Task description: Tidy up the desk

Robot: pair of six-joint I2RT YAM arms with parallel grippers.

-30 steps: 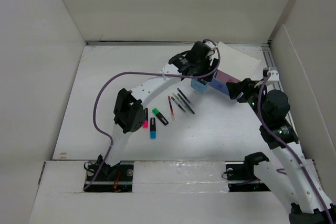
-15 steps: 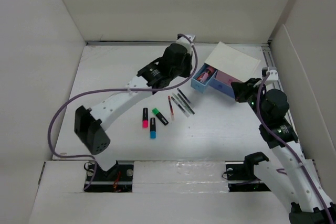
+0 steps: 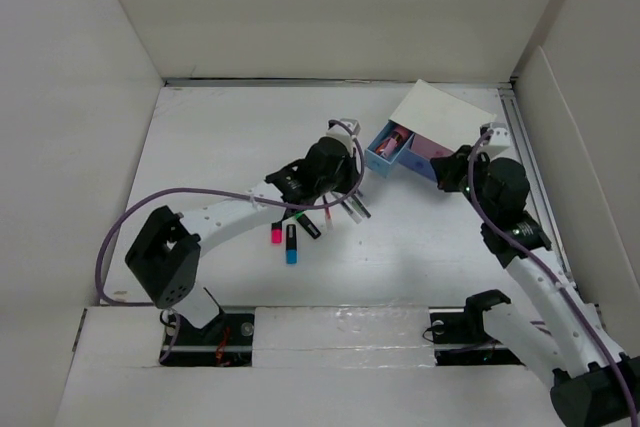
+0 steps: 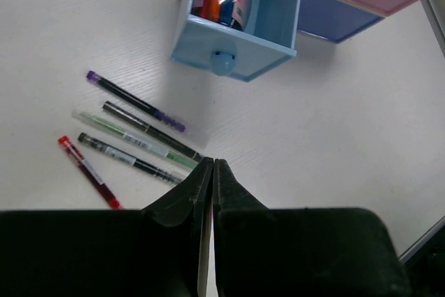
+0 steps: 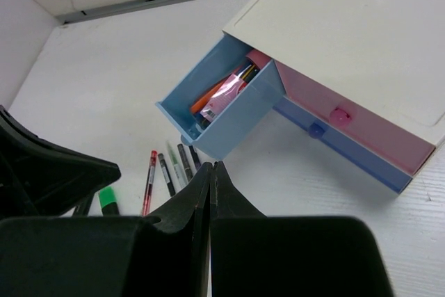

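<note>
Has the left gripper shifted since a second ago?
Yes. The left gripper, jaws shut, pulled back from the open light-blue plastic drawer toward the near edge, now by the row of thin pens.

White arms (image 3: 225, 212) carry black joints (image 3: 165, 257), purple cables (image 3: 100, 267).

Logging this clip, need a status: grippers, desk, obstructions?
Left gripper shut, empty. Right gripper shut, empty. Desk unsorted: pens and highlighters loose, blue drawer open. No obstruction seen by the pens.
</note>
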